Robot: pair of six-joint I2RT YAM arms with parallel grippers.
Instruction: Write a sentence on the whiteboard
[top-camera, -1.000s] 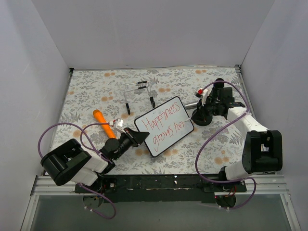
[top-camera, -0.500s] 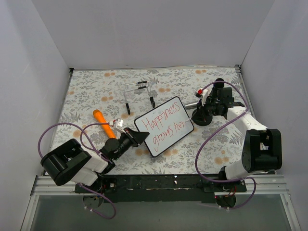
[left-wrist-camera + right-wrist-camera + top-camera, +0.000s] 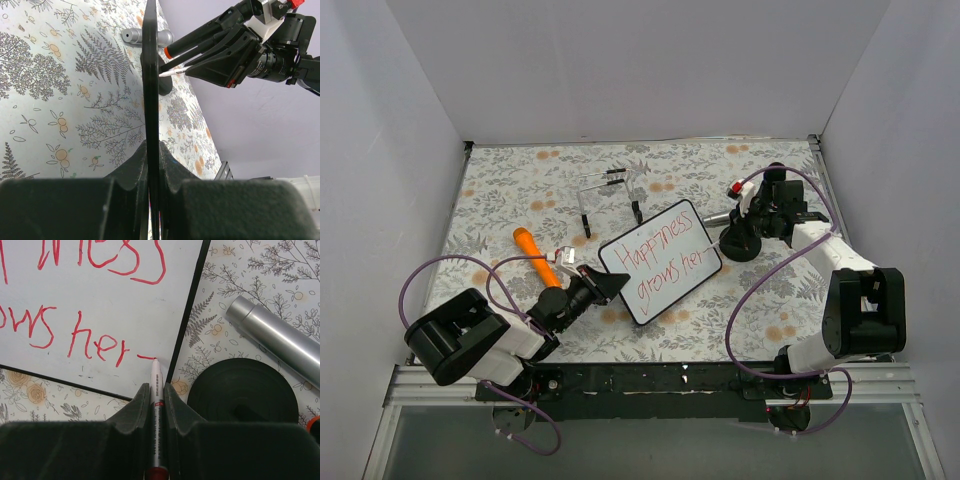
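The whiteboard is held tilted above the middle of the table, and the left wrist view shows its black frame edge-on. My left gripper is shut on its near-left edge. Red handwriting, the sentence, fills two lines. The right wrist view shows the lower line ending in "her" and a short dash. My right gripper is shut on a white marker with a red end. The marker's tip touches the board at the end of that dash, near the right frame.
A black round base with a silver rod sits just right of the board, beside my right gripper. A clear wire stand stands behind the board. An orange marker-like stick lies at the left. White walls enclose the table.
My right gripper with the marker has shifted very slightly at the board's right edge. The left arm and the whiteboard have stayed still.
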